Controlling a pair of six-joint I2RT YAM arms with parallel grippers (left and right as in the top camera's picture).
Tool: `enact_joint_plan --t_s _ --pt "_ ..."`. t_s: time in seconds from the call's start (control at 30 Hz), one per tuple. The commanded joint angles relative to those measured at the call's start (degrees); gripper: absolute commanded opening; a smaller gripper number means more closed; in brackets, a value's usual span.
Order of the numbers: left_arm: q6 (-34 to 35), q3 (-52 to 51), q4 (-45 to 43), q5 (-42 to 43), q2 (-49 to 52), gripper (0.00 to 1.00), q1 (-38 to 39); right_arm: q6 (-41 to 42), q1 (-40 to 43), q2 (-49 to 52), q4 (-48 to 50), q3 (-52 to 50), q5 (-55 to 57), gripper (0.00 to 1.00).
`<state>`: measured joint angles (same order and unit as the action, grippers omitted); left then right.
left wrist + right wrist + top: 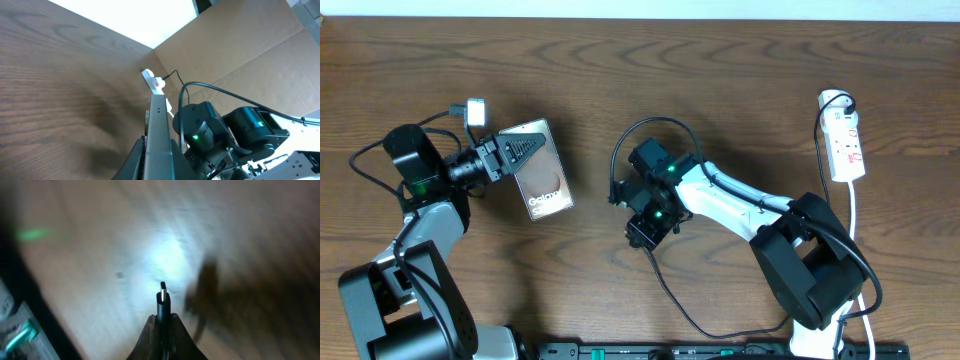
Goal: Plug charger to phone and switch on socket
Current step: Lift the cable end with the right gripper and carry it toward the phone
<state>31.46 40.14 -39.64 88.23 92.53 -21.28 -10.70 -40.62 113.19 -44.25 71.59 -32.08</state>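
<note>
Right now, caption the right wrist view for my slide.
Right fingers grip the charger plug tip above a blurred wooden table.

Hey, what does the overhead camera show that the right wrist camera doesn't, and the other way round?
Only overhead: the phone gripped in the left hand, and the white socket on the right side of the table. Only the right wrist: the charger close up, its plug tip sticking out from the shut right hand. Both: the brown wooden table, blurred in the wrist view, and the right hand itself.
</note>
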Motion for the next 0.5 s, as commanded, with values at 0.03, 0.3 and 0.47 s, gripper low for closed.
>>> enact_joint_plan --t_s 0.03,0.3,0.47 --pt "-0.2 0.9 -0.3 1.3 -0.1 0.08 -0.3 -11.8 0.3 0.6 -0.1 -0.4 -11.5 0.01" --pt "-0.2 0.9 -0.3 1.3 -0.1 0.07 -0.3 -15.8 -0.1 0.6 -0.3 -0.4 -16.5 0.01" --pt "-0.2 0.9 -0.3 1.3 -0.1 0.07 -0.3 -15.6 -0.3 0.6 -0.1 -0.4 -17.1 0.01"
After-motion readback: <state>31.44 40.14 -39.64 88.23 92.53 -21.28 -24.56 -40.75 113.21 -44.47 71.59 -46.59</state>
